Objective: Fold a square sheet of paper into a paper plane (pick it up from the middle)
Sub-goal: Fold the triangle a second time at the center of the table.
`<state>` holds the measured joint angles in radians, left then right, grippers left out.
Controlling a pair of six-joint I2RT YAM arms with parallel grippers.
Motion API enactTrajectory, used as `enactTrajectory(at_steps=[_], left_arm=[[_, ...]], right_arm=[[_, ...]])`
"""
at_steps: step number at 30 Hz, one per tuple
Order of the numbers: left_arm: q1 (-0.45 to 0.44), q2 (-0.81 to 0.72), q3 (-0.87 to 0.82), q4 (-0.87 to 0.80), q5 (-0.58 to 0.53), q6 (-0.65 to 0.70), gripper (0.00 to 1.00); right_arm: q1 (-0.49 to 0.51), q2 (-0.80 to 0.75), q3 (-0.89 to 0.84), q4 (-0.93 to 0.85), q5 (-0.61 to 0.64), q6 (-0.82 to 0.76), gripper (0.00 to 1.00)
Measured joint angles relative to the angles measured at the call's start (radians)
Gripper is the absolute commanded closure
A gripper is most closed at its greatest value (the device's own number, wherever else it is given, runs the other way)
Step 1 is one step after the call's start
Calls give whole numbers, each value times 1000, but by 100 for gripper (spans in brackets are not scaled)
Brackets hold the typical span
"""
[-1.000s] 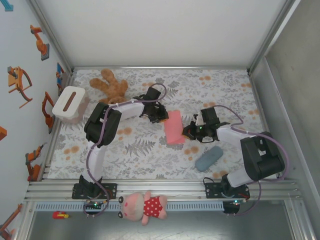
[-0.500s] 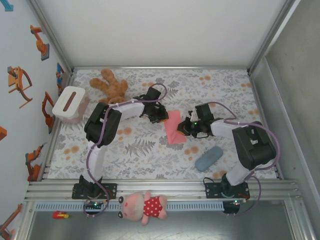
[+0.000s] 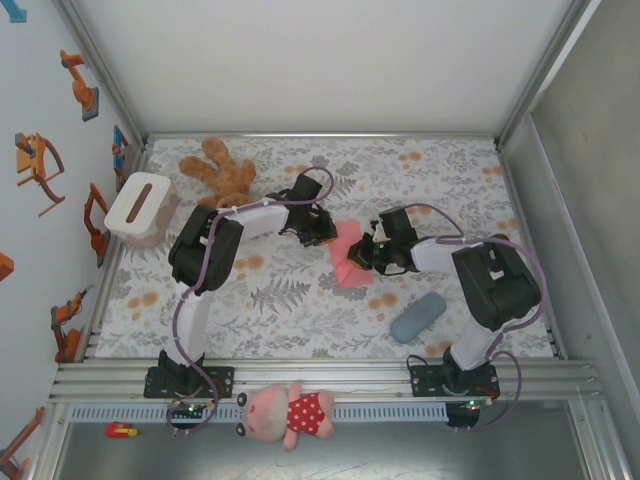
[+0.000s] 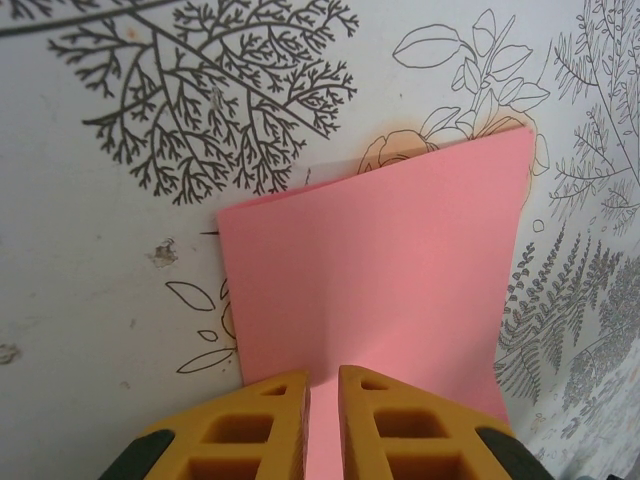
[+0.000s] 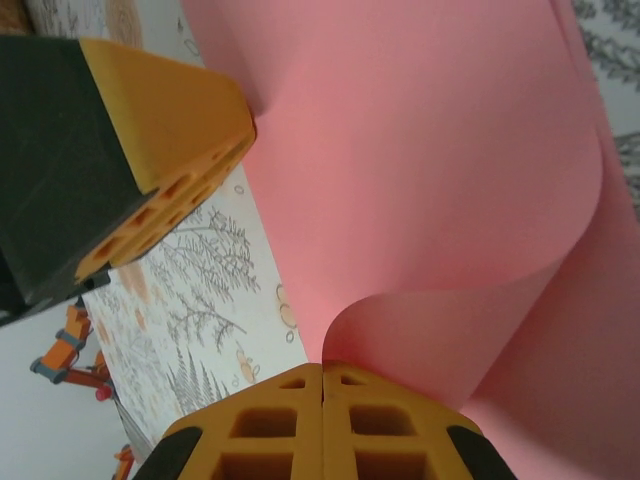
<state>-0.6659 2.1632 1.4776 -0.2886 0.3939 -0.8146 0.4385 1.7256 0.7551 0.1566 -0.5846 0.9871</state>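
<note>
The salmon-pink sheet of paper [image 3: 347,272] lies mid-table, folded and buckled up in its middle. My left gripper [image 3: 326,234] rests its tips on the sheet's far-left part. In the left wrist view its jaws [image 4: 324,372] stand a narrow slit apart with the paper [image 4: 400,260] lying beyond them and nothing pinched. My right gripper [image 3: 366,256] is shut on the sheet's right edge. In the right wrist view the paper [image 5: 430,150] curls over from my shut right gripper [image 5: 322,366], with the left gripper's fingers [image 5: 190,110] at the sheet's far edge.
A brown teddy bear [image 3: 220,170] lies at the back left beside a white box [image 3: 140,205]. A grey-blue pouch [image 3: 418,316] lies at the front right, close to the right arm. A pink doll [image 3: 292,412] sits on the front rail.
My right gripper has slid left toward the left gripper, carrying the paper's right edge with it. The sheet has gone from a flat oblong to a buckled curl. The left gripper has stayed put.
</note>
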Motion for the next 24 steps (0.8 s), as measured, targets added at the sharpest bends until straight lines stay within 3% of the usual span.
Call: enactTrajectory(at_steps=[24], left_arm=[[0, 0, -1, 0, 8, 0, 85]], right_arm=[[16, 31, 9, 32, 17, 27, 100]])
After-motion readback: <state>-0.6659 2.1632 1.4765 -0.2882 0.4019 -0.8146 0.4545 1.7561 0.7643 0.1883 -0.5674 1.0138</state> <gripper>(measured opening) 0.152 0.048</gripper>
